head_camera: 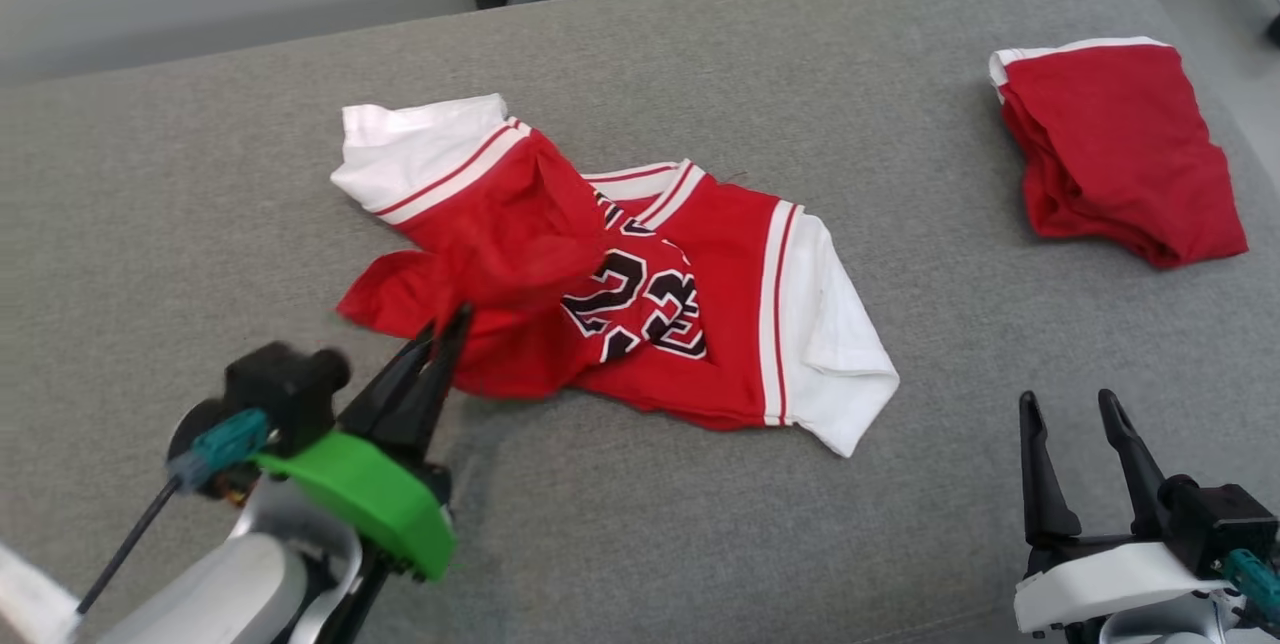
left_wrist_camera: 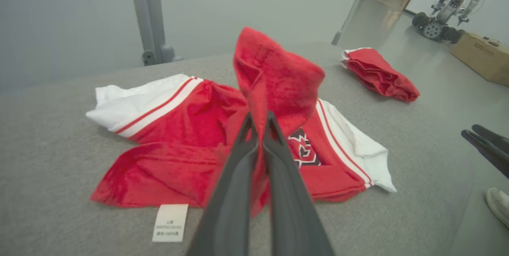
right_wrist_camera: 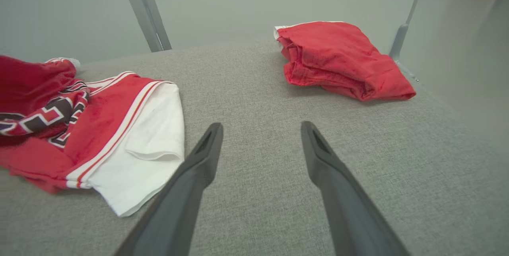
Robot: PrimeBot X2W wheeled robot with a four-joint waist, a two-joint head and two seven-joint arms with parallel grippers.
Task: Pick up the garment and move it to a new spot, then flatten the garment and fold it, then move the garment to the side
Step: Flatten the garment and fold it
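Grey woven fabric (head_camera: 640, 44) covers a wide padded surface, seen from above. At the lower left is the left gripper (head_camera: 452, 322), a pair of long dark fingers on a green and white wrist. It is pinched tight on a fold of the garment (head_camera: 720, 234), with red cloth caught between the fingertips. The garment is a small red basketball jersey with white sleeves and red and white stripe trim. It lies crumpled near the middle of the surface, slightly left of centre. One white sleeve (head_camera: 420, 154) points toward the far left corner. In the left wrist view, a white care label (left_wrist_camera: 171, 222) lies flat at the near hem, just left of the fingers. In that same view the pinched fold (left_wrist_camera: 274, 69) stands up above the fingertips as a red peak, while the other cloth rests on the surface. The number 23 (head_camera: 640, 299), black edged in white, shows on the chest, partly covered by the raised cloth. The second white sleeve (head_camera: 830, 344) spreads toward the lower right. Further right, apart from the jersey, the right gripper (head_camera: 1068, 402) sits at the lower right with its two fingers spread wide and nothing between them, over bare grey fabric. At the far right, near the back edge, a second red garment (head_camera: 1120, 144) with a white band lies folded in a compact stack, well apart from the jersey.
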